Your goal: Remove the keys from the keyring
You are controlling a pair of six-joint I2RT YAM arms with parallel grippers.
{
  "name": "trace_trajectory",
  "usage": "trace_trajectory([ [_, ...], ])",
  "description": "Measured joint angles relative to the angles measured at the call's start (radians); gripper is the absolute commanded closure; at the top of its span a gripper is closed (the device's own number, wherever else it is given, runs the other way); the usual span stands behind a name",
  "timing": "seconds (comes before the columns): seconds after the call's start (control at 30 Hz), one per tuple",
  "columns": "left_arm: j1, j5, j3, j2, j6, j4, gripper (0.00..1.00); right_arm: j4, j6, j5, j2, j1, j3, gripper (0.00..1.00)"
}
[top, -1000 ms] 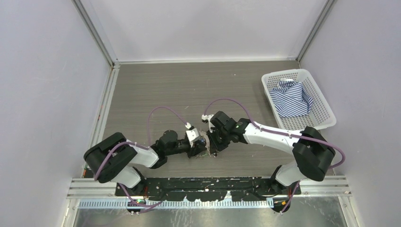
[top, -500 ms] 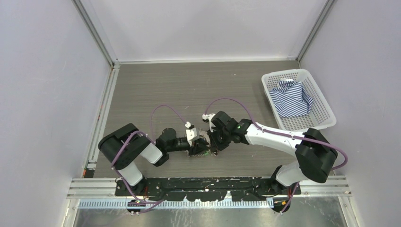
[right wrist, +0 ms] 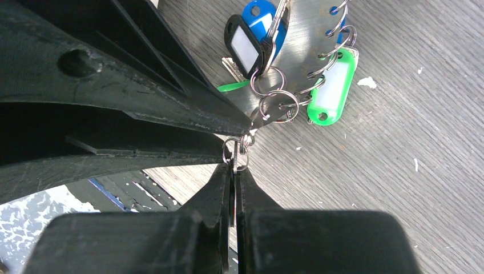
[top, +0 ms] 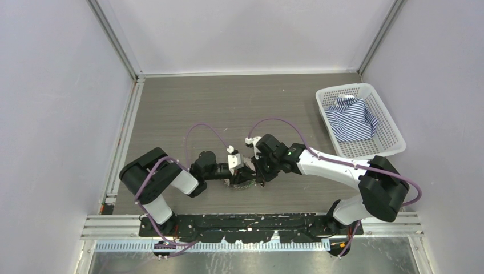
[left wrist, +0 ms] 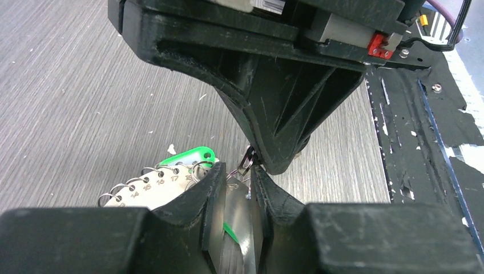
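between the tips of the left pincer [left wrist: 235, 174] sits the edge of the silvery-grey flat metal keyring [left wrist: 151, 187], its rim set with numbered holes and small wire loops. the pincer is part open around it, and its black fingers [left wrist: 188, 211] hide most of the plate in the left wrist view. just past those tips, close against them, the right pincer [right wrist: 234, 166] is clenched on a small silver split ring [right wrist: 235, 149]. a thin dark sliver shows between its pads, too narrow to tell whether it is a key blade.

beyond the right pincer's tips the keys [right wrist: 268, 34] hang off the keyring. among them are a green plastic tag [right wrist: 331, 91], a blue plastic head [right wrist: 257, 12] cut off by the frame's top edge, a black-framed tag with a white label [right wrist: 244, 51] and a short silver blade [right wrist: 229, 67] half hidden behind the black-framed tag.

from above, both pincers cover the bundle. whether it rests on the grey wood-grain worktop [top: 188, 108] or hangs just over it cannot be told.

well apart, off to the right pincer's right, stands a white plastic mesh basket [top: 391, 140] holding a blue-and-white striped cloth [top: 351, 117].
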Motion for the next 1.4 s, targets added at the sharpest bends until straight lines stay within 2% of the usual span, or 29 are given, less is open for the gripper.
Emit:
trace_trajectory([
  [0.37,0.0,0.001,0.014,0.004,0.039,-0.072,0.76,-0.004,-0.011,0.001,-0.001,0.0,0.0,0.99],
  [0.9,0.0,0.016,0.024,0.047,0.018,-0.034,0.77,-0.013,-0.011,0.002,-0.021,0.0,0.0,0.99],
  [1.1,0.0,0.019,0.024,0.079,-0.01,0.018,0.83,-0.018,-0.011,0.002,-0.021,0.0,0.0,0.99],
  [1.4,0.0,0.019,0.024,0.083,-0.042,0.056,1.0,-0.03,-0.012,0.012,-0.033,0.0,0.0,0.99],
])
